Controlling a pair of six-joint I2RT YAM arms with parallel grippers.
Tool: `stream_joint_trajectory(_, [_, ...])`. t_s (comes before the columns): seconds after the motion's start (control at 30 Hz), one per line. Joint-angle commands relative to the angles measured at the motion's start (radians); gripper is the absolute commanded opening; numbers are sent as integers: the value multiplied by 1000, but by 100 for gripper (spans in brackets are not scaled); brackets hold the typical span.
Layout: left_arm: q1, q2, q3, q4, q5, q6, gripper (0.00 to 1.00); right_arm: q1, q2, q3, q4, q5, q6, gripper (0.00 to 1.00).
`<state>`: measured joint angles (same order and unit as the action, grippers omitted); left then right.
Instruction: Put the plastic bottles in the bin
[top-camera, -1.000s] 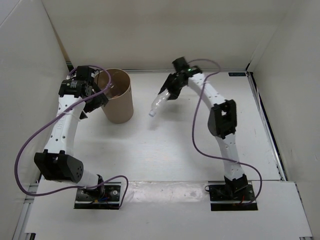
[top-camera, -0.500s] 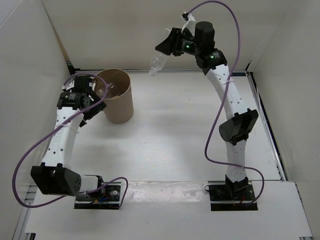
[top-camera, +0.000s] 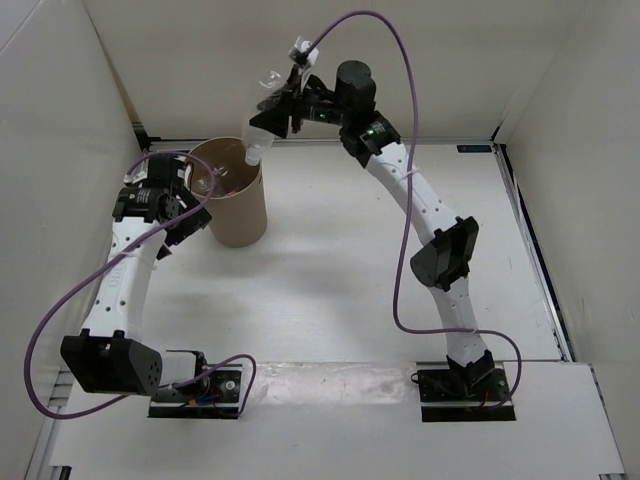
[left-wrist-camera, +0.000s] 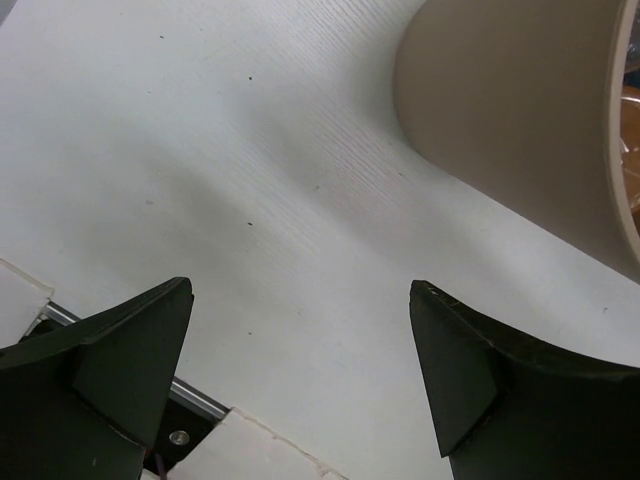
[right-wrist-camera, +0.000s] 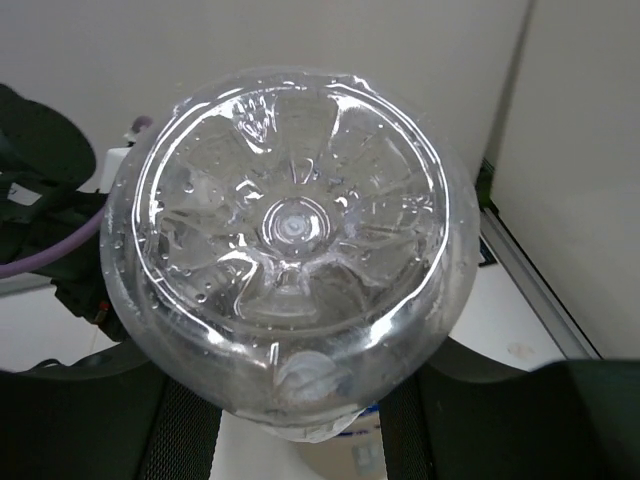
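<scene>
A plain clear plastic bottle (top-camera: 262, 130) hangs tilted, cap end down, over the back right rim of the brown bin (top-camera: 238, 205). My right gripper (top-camera: 287, 108) is shut on it. Seen from the right wrist, the bottle's ribbed base (right-wrist-camera: 290, 235) fills the view, with my right gripper (right-wrist-camera: 300, 425) clamped on its sides. Below it a blue label shows dimly against brown. Something clear lies inside the bin. My left gripper (top-camera: 170, 200) stands open just left of the bin, holding nothing. From the left wrist, my left gripper (left-wrist-camera: 300, 370) hangs over bare table, the bin wall (left-wrist-camera: 520, 110) at the upper right.
White enclosure walls (top-camera: 330, 70) close in at the back and on both sides. Purple cables (top-camera: 400, 60) loop off both arms. A metal rail and a board edge (left-wrist-camera: 200, 425) lie under the left gripper.
The right arm has lifted the clear bottle from low over the table's back and carried it left to above the bin's rim. The left arm has drawn back slightly beside the bin.
</scene>
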<state>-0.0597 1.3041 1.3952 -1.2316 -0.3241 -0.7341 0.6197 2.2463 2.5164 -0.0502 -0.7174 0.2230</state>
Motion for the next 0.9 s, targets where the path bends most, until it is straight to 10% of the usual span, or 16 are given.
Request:
stream_joint_trajectory(0.0, [8, -51, -10, -19, 13, 27, 100, 25, 4, 32, 125, -33, -62, 0])
stream_joint_trajectory(0.13, [9, -46, -19, -29, 33, 59, 100, 55, 13, -26, 138, -10, -108, 2])
stream_joint_trajectory(0.3, [17, -48, -12, -46, 33, 99, 100, 83, 39, -12, 95, 55, -120, 64])
stream_joint_trajectory(0.5, [40, -83, -39, -3, 30, 127, 100, 107, 76, 60, 18, 177, -189, 90])
stream_joint_trajectory(0.87, [107, -169, -147, 110, 57, 95, 100, 14, -37, 76, -258, 370, -105, 90])
